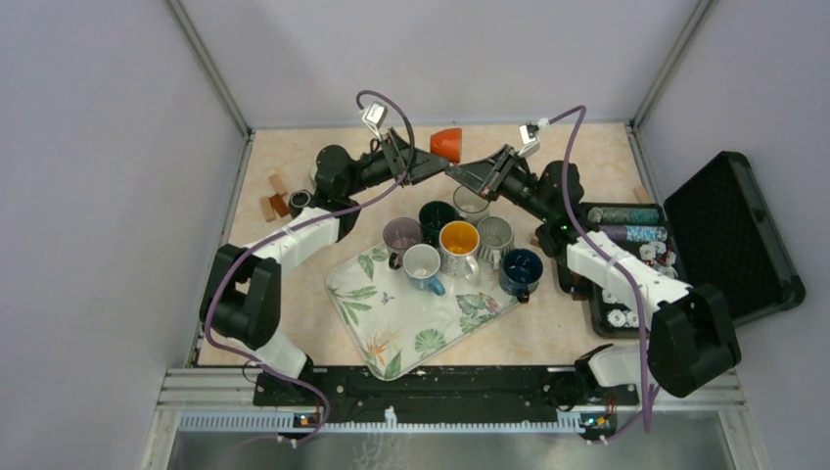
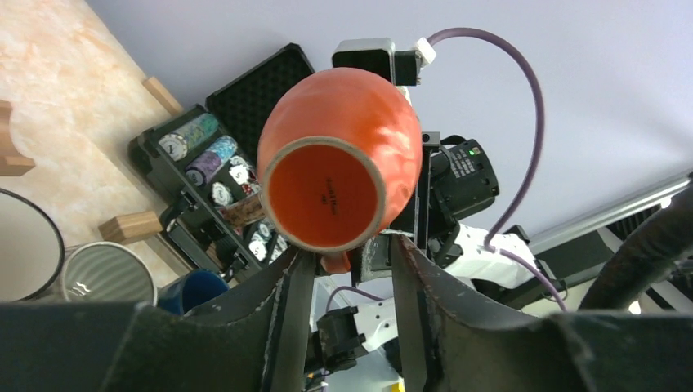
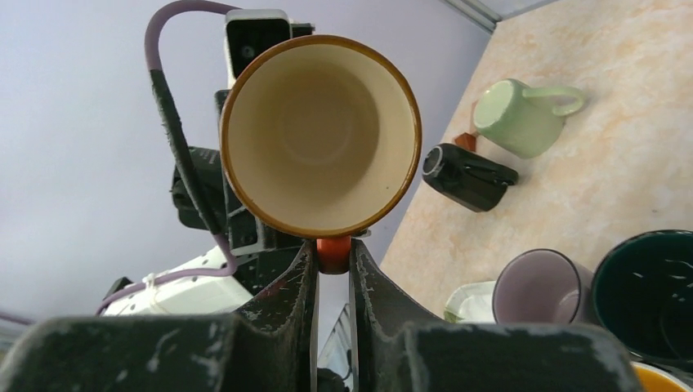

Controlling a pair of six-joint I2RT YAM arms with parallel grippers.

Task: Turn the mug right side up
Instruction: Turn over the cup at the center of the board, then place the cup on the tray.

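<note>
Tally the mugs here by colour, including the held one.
orange mug: 1
dark green mug: 1
clear glass mug: 1
lilac mug: 1
yellow-lined mug: 1
grey ribbed mug: 1
light blue mug: 1
navy mug: 1
black mug: 1
light green mug: 1
Total: 10

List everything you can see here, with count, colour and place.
orange mug: one, orange, cream inside, held sideways in the air
other mugs: seven, mixed, at the tray's far edge
tray: one, white with green leaves, centre
green mug: one, pale green, upside down, left side
black mug: one, black, beside it
wooden blocks: several, tan, scattered
case: one, black, open, right, holding poker chips
left gripper: one, black, open by the mug's base
right gripper: one, black, shut on its handle
</note>
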